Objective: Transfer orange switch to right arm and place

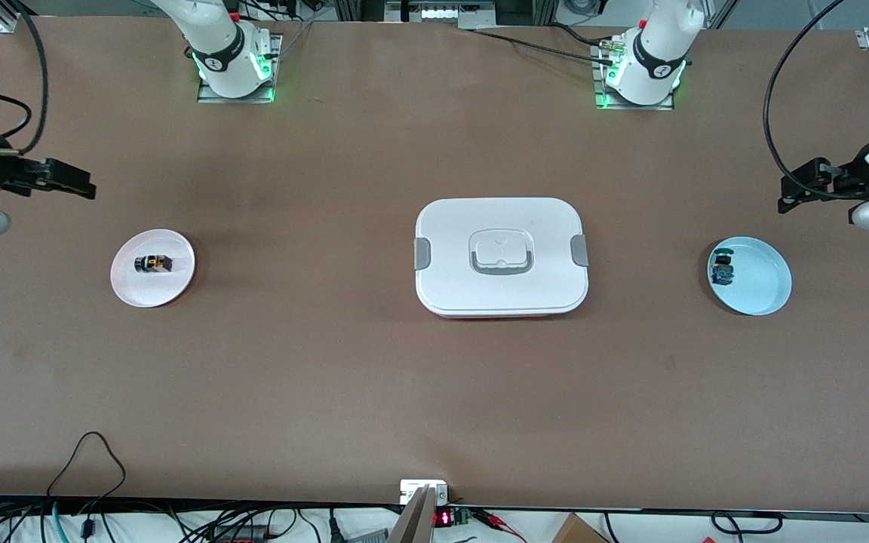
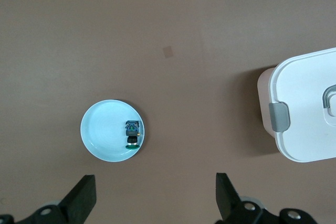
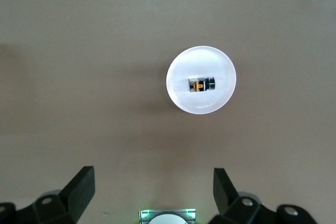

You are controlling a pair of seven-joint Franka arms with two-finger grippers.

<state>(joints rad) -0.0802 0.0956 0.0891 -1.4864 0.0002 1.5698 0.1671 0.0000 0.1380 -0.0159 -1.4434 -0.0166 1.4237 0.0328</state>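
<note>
The orange switch (image 1: 153,263) lies on its side on a small white plate (image 1: 127,288) toward the right arm's end of the table. It also shows in the right wrist view (image 3: 202,84) on that plate (image 3: 181,95). My right gripper (image 1: 76,181) hangs open and empty in the air over bare table beside the plate; in its wrist view (image 3: 153,171) nothing is between the jaws. My left gripper (image 1: 800,188) hangs open and empty near the blue plate; in its wrist view (image 2: 154,179) it holds nothing.
A blue plate (image 1: 766,290) toward the left arm's end holds a small black switch with green and blue parts (image 1: 723,270), also in the left wrist view (image 2: 132,134). A white lidded box (image 1: 502,256) sits mid-table. Cables run along the table's near edge.
</note>
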